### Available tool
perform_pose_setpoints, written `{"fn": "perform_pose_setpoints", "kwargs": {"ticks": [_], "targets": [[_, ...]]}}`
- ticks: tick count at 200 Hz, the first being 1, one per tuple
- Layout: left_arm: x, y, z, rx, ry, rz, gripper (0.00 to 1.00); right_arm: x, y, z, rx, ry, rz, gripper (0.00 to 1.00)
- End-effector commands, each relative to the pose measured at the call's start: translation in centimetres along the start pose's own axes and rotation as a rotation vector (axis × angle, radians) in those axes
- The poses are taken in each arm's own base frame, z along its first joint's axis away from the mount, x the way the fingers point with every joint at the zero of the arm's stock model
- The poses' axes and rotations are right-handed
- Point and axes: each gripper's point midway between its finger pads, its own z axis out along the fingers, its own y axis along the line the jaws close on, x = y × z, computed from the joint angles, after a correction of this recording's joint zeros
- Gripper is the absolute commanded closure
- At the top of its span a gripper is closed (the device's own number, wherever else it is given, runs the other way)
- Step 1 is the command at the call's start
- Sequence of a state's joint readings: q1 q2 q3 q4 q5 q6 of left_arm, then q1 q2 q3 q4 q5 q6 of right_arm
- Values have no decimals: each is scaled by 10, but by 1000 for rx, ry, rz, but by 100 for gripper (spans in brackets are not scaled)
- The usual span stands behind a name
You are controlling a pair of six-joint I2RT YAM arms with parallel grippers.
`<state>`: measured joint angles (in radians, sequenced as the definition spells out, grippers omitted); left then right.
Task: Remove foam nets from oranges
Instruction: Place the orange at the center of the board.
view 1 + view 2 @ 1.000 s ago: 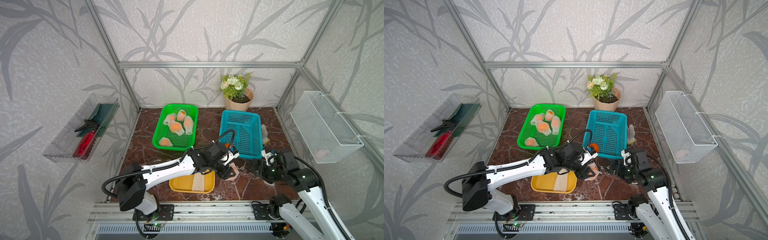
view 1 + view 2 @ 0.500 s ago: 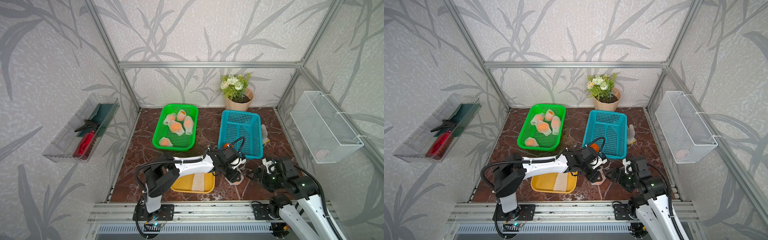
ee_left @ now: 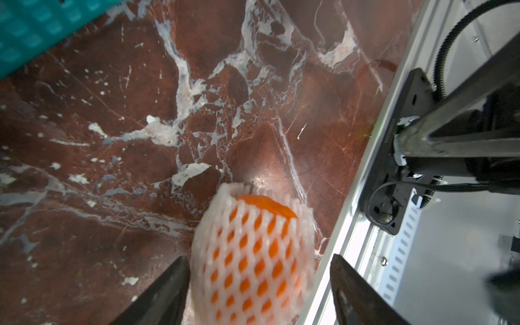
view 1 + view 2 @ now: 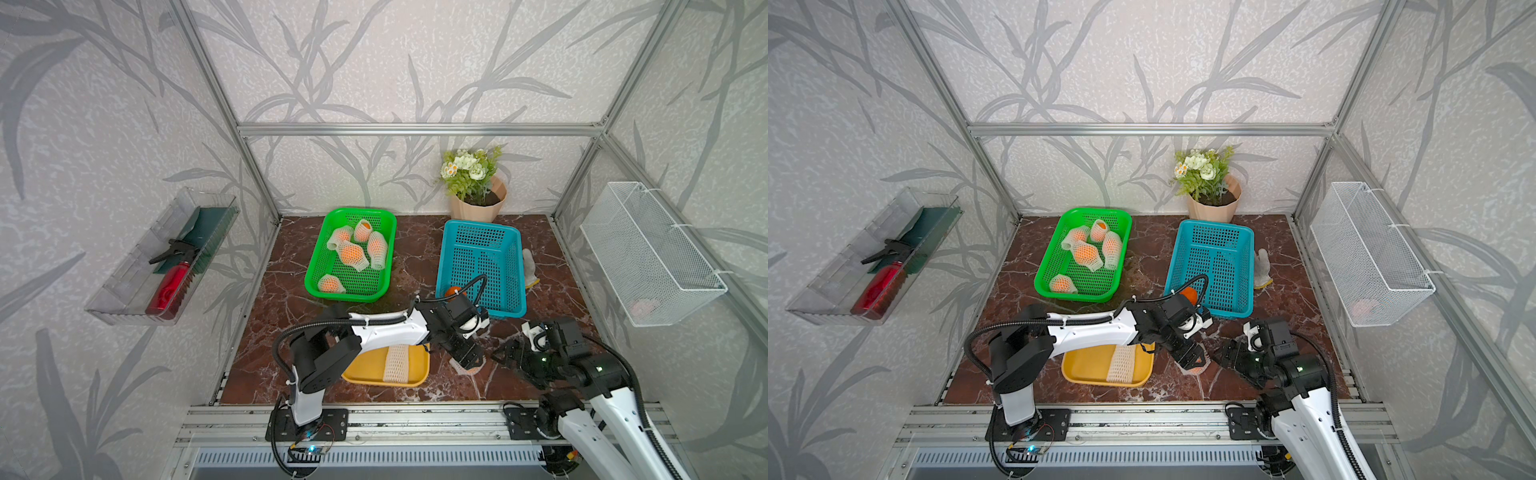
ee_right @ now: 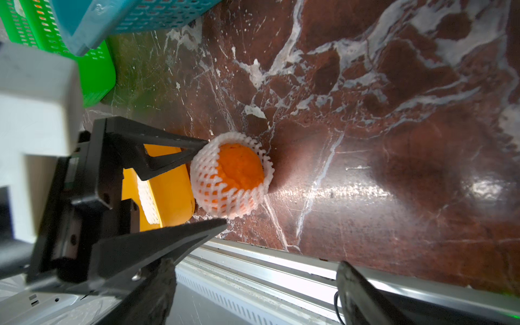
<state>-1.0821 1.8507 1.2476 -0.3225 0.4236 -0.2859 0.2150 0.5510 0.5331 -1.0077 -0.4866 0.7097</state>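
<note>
Sitting on the marble table (image 4: 286,291): green basket (image 4: 345,296) far left, five netted oranges (image 4: 351,254) inside | teal basket (image 4: 482,249) far right, bare orange (image 4: 1190,294) in its near-left corner | yellow tray (image 4: 365,368) near, loose foam net (image 4: 395,363) in it | left gripper (image 3: 259,261) fingers spread around a netted orange (image 5: 233,174) right of the tray, one tip touching it | right gripper (image 4: 503,356) spread wide, just right of that

Left hand (image 3: 259,258) has released the netted orange (image 5: 231,175).
</note>
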Motion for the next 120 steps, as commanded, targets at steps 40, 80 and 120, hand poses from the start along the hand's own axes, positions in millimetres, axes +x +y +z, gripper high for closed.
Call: {"fn": "perform_pose_setpoints", "kwargs": {"ticks": [40, 80, 120], "targets": [[5, -1, -49, 5, -82, -95, 22, 4, 15, 4, -87, 46, -51, 15], [19, 11, -59, -4, -72, -185, 27, 3, 30, 7, -121, 55, -121, 22], [18, 17, -47, 39, -45, -261, 31, 2, 34, 24, -57, 78, -163, 27]]}}
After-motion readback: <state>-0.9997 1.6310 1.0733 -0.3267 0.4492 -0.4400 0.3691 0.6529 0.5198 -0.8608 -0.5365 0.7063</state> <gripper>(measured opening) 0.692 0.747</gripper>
